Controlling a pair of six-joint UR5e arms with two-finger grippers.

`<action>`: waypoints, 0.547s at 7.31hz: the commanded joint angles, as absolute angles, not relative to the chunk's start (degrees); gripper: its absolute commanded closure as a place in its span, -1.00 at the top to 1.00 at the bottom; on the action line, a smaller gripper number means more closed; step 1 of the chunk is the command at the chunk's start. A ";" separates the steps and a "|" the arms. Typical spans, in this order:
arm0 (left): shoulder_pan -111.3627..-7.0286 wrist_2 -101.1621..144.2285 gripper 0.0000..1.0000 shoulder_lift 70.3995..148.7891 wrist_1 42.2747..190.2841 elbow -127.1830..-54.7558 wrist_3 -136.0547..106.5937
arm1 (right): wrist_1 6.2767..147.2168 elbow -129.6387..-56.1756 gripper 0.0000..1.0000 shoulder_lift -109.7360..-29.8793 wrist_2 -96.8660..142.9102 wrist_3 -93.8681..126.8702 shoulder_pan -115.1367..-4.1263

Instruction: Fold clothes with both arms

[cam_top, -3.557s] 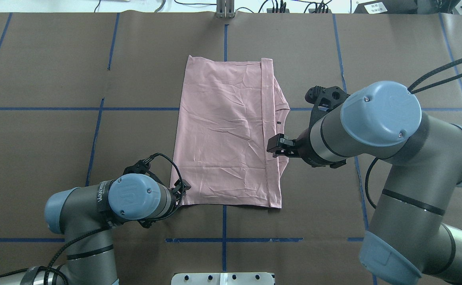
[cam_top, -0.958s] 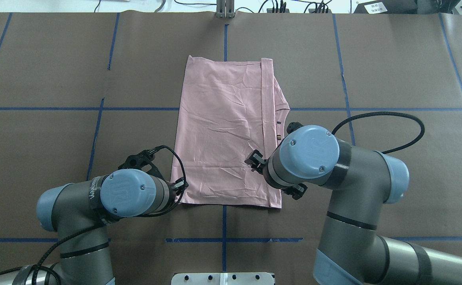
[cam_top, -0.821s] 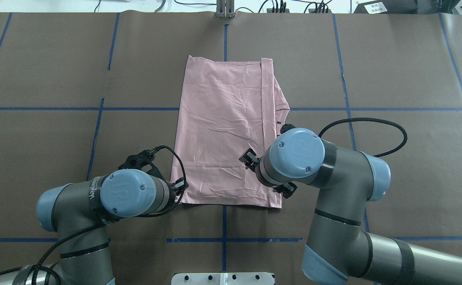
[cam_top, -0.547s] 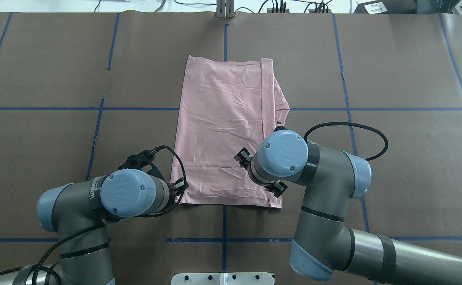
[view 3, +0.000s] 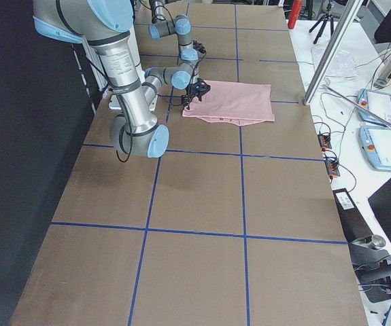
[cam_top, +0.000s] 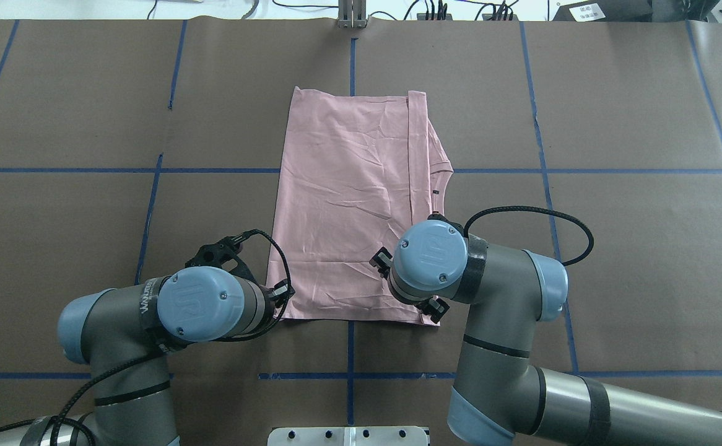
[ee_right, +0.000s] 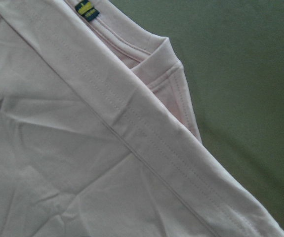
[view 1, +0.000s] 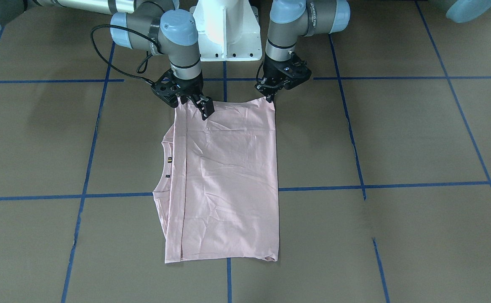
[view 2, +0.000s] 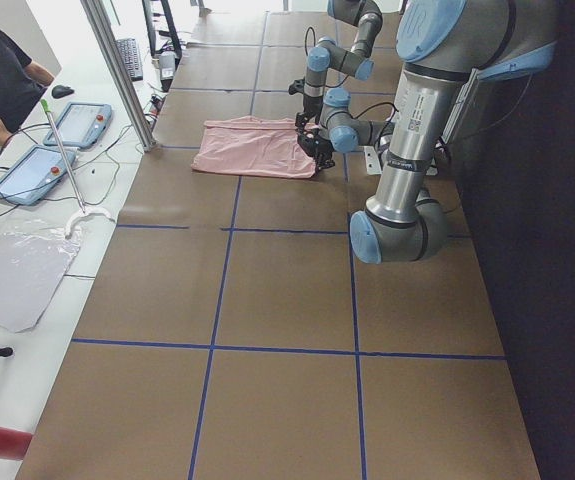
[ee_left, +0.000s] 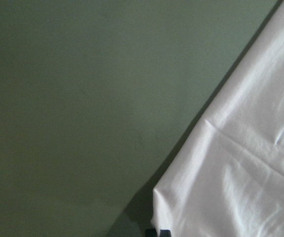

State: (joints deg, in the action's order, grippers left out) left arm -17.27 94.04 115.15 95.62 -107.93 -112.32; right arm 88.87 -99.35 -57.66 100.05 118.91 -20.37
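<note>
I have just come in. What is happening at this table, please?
Two robot arms are working on a pale pink T-shirt that lies flat, folded over on itself, on the brown table. The left pincer is at a shirt corner on the robot's side; the right pincer is low over that same edge, toward the other corner. The left has gripped the cloth; the right is still open.

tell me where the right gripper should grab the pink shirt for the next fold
Pinch the near right corner of the T-shirt, straight down from above with the right gripper. The cloth lies flat, its stacked layers meet there, and the left gripper sits at the matching near left corner.
</note>
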 commanded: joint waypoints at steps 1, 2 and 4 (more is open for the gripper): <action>-17.23 94.04 -1.00 115.14 95.62 -107.93 -112.32 | 88.95 -98.36 1.00 -57.92 100.02 118.92 -19.69; -17.23 94.04 -1.00 115.14 95.62 -107.84 -112.32 | 89.03 -98.35 1.00 -58.18 100.02 118.92 -19.69; -17.23 93.96 -1.00 115.14 95.62 -107.49 -112.32 | 90.34 -98.61 1.00 -58.53 100.20 118.83 -19.69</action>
State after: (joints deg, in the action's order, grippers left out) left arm -17.23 93.99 115.14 95.63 -107.62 -112.29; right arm 89.45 -98.48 -58.33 100.13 118.90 -19.73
